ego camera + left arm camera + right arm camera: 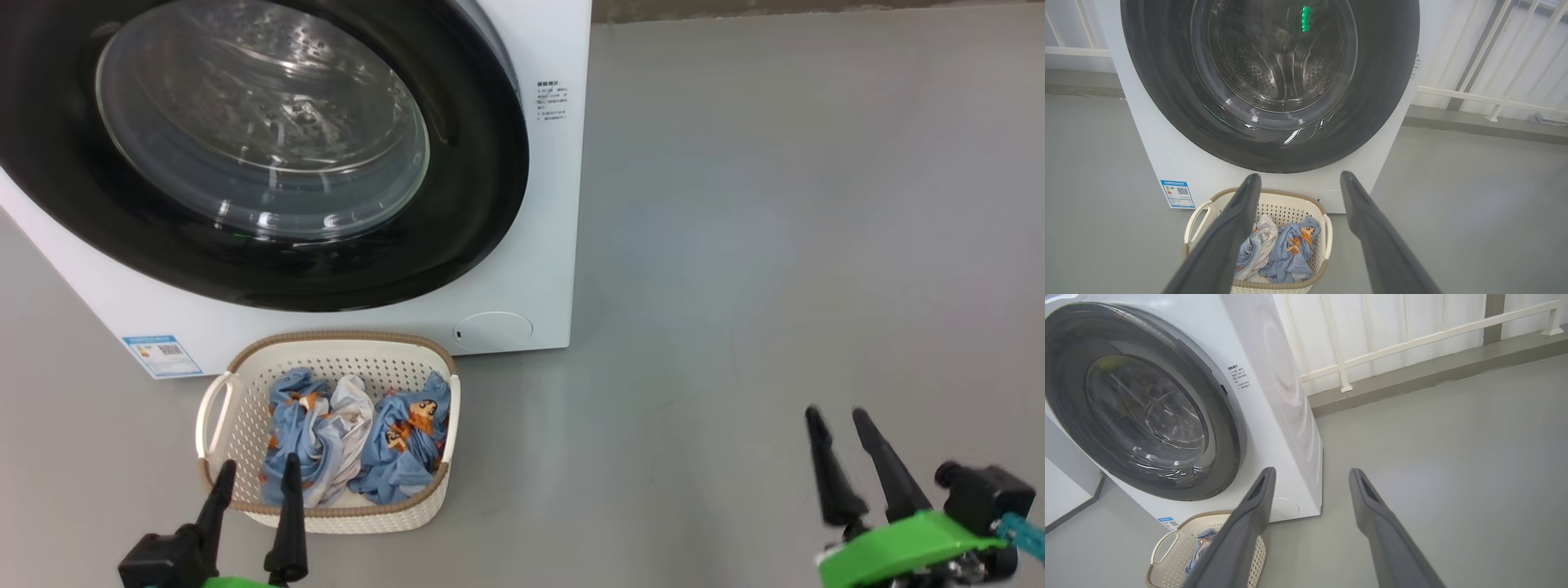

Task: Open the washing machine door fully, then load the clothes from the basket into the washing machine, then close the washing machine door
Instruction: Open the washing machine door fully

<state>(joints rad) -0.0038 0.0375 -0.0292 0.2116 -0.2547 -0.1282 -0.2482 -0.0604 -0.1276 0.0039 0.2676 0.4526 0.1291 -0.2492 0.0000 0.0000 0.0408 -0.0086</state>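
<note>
While the washing machine door (261, 139) stands slightly ajar at the front of the washing machine (543, 269), its bulging glass facing out toward the robot, the basket (242, 416) stands on the grey floor (775, 245) just in front of the machine. It is below the door's lower edge, between the blue label sticker (162, 354) and the small round flap (493, 330). Its 2 handles lie to the left and right, so it sits broadside to the machine. From these slanted views I can tell that its longer sides face the machine and me.

The clothes (359, 445) are heaped inside, blue printed pieces on either side of 1 white piece. The left gripper (259, 462) hovers at the basket's near side, its 2 dark fingers spread wide and empty, pointing toward the machine. The right gripper (834, 413) is well off to the right over bare floor, fingers likewise apart with nothing between them, aimed roughly the same way. A white railing (1486, 98) runs behind the machine.
</note>
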